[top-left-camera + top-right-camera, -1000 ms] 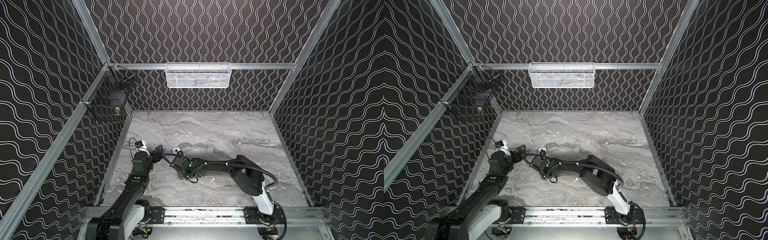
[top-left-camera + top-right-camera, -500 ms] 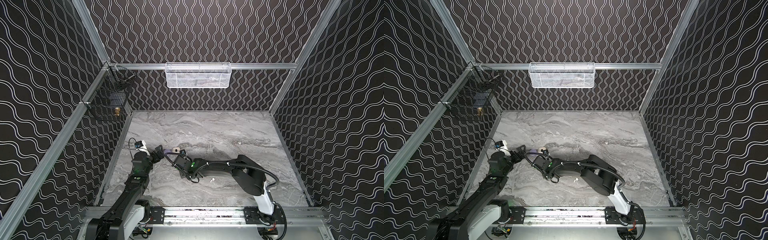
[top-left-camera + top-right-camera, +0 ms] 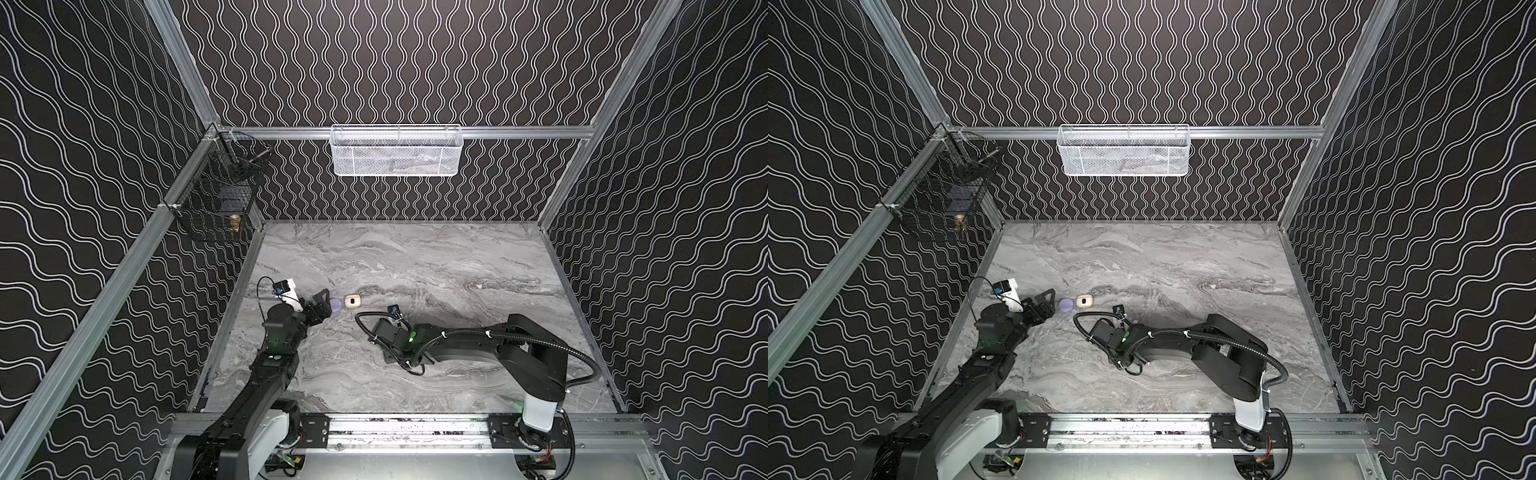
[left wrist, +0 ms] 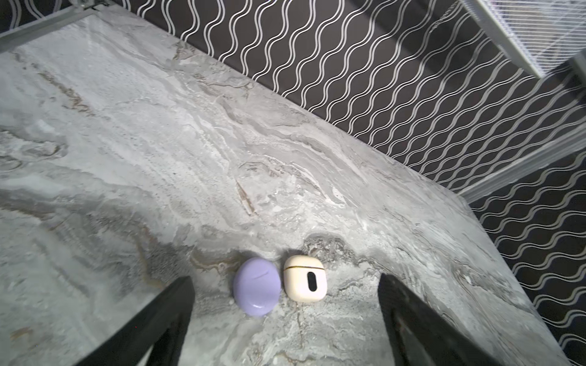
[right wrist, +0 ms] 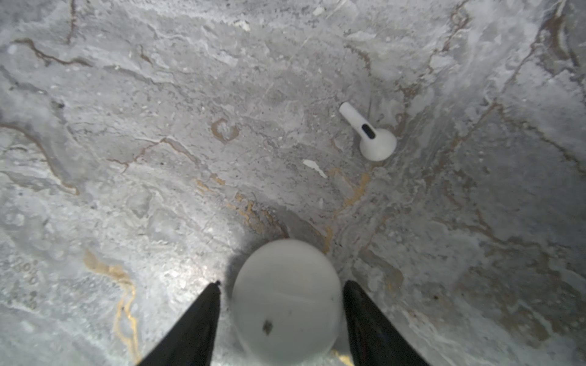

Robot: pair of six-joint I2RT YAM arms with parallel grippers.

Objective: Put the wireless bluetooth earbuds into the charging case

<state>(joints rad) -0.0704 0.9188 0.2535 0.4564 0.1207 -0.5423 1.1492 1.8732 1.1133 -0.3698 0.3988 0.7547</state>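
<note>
Small white stemmed earbud [image 5: 367,134]: loose, on its side on the grey marble tabletop [image 3: 415,257]. It is near the round white pebble-shaped charging case [image 5: 285,301] but clear of it, out ahead of the fingertips. No other earbud made out in any view.

White case: flat on the marble, lid down, seam showing. Right gripper [image 5: 281,282] straddles it, black fingers [image 5: 196,326] spread on either flank. A sliver of lit marble shows between one finger and the shell, so I read it as not pinched.

Left of the table's middle: lavender oval plastic case [image 4: 257,286] and cream rounded case [image 4: 305,279] with a dark oval slot. They lie side by side, all but touching, both shut. Left gripper [image 3: 325,306] is well above the marble, just short of the lavender one, jaws spread wide, holding nothing.

Progress, as judged: no earbud seen seated anywhere. Whether the lavender and cream cases are already filled cannot be told with their lids closed. The white earbud at least is left to do, and the white case wants opening first.

Room: both arms are over the front half, the right one laid across the middle. Rear and right-hand marble lie open. The left arm fills the gap between the coloured pair and the left wall. White mesh basket [image 3: 397,151] hangs on the back rail, well apart from the work.
</note>
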